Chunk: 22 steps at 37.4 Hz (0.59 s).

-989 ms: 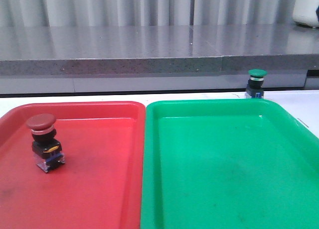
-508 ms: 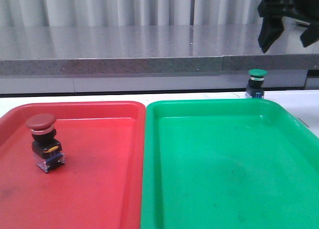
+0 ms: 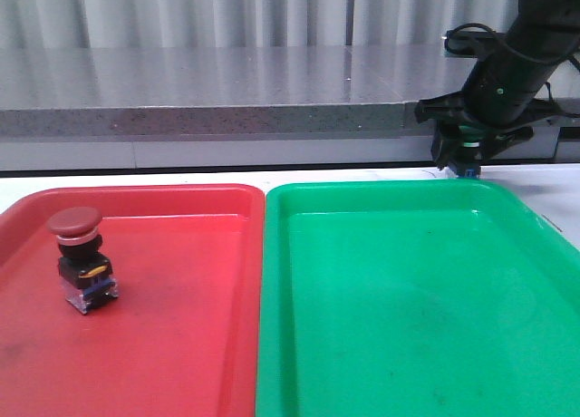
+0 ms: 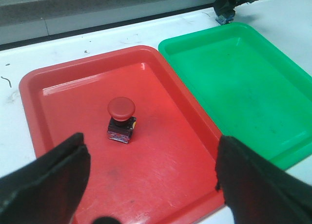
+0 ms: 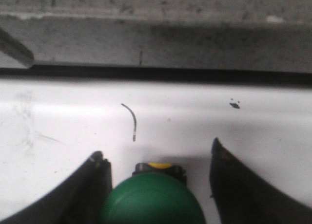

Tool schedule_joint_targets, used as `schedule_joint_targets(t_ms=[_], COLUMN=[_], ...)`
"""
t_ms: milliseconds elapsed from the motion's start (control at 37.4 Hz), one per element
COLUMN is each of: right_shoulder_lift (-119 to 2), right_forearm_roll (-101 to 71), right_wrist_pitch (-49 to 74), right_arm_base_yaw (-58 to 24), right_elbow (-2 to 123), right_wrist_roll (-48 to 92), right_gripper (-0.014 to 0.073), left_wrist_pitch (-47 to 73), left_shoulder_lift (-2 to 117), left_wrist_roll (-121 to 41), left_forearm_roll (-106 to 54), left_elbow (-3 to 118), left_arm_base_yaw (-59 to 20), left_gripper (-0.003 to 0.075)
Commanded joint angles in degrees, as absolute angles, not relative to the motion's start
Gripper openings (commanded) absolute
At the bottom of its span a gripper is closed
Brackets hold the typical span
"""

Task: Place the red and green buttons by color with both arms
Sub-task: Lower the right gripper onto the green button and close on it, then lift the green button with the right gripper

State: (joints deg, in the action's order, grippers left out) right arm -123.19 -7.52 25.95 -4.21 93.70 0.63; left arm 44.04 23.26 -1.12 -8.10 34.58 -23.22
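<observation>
Right gripper now dropped over green button just behind green tray, fingers open astride it, nothing gripped; grasp imminent.

My front camera sits low at the near edge, facing forward over the red plastic tray on the left and the green plastic tray on the right. My left wrist camera looks down from high and well back, taking in both trays, so it shares them with the front view. My right wrist camera is very close above the green-capped push-button on the white tabletop, facing the far grey ledge.
</observation>
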Motion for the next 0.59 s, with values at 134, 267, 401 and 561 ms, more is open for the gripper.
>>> schedule_joint_targets(t_ms=[134,267,401,561], right_shoulder_lift=[-118.76,-116.24,-112.52,-106.76], right_forearm_roll=[-9.47,-9.47,-9.47,-9.47], right_wrist_pitch=[24.19,25.59,27.14,30.70], right_arm_base_yaw=[-4.37,-4.37,-4.37,-4.60], right_elbow=[95.94,95.94,95.94,94.72], right_wrist_roll=[1.21,1.21,1.27,1.60], right_gripper=[0.0255,0.0255,0.0255,0.0255], left_wrist_pitch=[39.74,39.74,39.74,39.74], left_shoulder_lift=[23.63,23.63,23.63,23.63], left_wrist_roll=[-0.54,-0.54,-0.54,-0.54], left_forearm_roll=[-8.95,-8.95,-8.95,-8.95], left_elbow=[36.10,36.10,36.10,36.10], left_arm_base_yaw=[-22.99,-22.99,-22.99,-22.99], left_gripper=[0.0526,0.0526,0.0526,0.0526])
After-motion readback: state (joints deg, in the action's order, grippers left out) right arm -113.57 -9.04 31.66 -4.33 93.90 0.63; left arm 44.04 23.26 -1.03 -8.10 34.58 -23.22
